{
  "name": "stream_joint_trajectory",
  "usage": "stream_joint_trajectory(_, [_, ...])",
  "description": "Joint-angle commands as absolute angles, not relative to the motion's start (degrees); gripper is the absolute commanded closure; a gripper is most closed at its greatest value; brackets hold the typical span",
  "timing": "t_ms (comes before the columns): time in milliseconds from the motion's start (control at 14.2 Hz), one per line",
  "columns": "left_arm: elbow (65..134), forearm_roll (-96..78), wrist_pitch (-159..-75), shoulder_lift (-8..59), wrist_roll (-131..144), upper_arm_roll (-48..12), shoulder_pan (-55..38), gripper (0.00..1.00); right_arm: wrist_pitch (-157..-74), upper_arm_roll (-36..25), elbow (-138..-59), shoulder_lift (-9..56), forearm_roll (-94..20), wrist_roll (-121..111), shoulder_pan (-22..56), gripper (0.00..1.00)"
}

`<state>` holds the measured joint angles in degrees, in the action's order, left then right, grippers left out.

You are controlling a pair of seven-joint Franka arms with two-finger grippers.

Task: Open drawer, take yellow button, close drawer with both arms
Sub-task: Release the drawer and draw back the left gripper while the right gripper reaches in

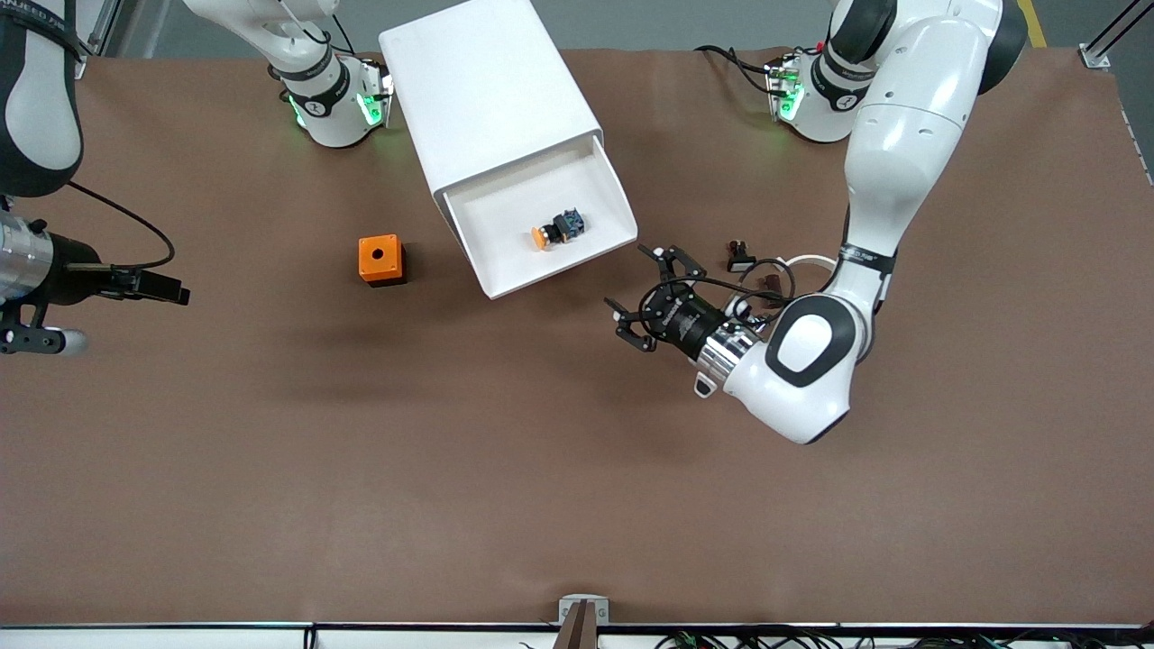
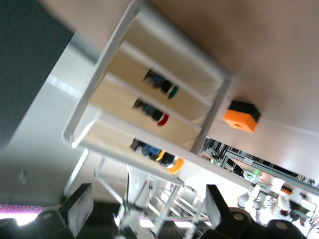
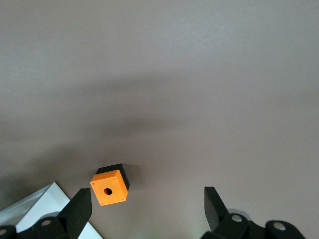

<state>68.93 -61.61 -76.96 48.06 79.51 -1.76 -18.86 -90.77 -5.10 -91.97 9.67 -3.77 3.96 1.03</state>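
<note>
My right gripper (image 1: 149, 287), fingers apart and empty, waits partly cut off at the table's edge. The button (image 1: 556, 229) lies in the pulled-out drawer (image 1: 505, 270). My left gripper (image 1: 651, 296), fingers spread, hovers just beside the drawer's front.

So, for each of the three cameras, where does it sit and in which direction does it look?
Front view: high across the table, facing both arms; shows the pulled-out white plastic drawer holding the small orange-capped button, and the open left tool.
Left wrist view: on the left arm, facing the drawer fronts of the white cabinet; its own fingers show.
Right wrist view: on the right arm, looking down at the table; its own open fingers show.
Shared: the orange cube with a hole appears in all three.
</note>
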Motion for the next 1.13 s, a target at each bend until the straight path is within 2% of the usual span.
stream_joint_trajectory(0, [68.03,-54.0,-81.71,44.22,69.73,0.7,-20.92,0.01,-89.56,-5.19,-91.05,9.14,-4.74,11.57,3.51,0.0])
stream_joint_trajectory(212, [68.29,-41.62,-90.58,39.74,64.43,0.61,-22.84,0.01,-88.77,-5.1,-90.97,8.88,-5.71,18.0,5.44,0.0])
stream_joint_trajectory(494, [68.38,-27.72,-99.38,37.8,63.98,0.26,-24.08,0.01,-88.86,-5.1,-90.97,7.91,-7.11,28.28,8.61,0.0])
stream_joint_trajectory(1058, [68.73,-7.41,-104.32,35.95,64.51,0.09,-27.33,0.01,-87.8,-5.01,-90.97,3.35,-8.26,44.79,15.02,0.0])
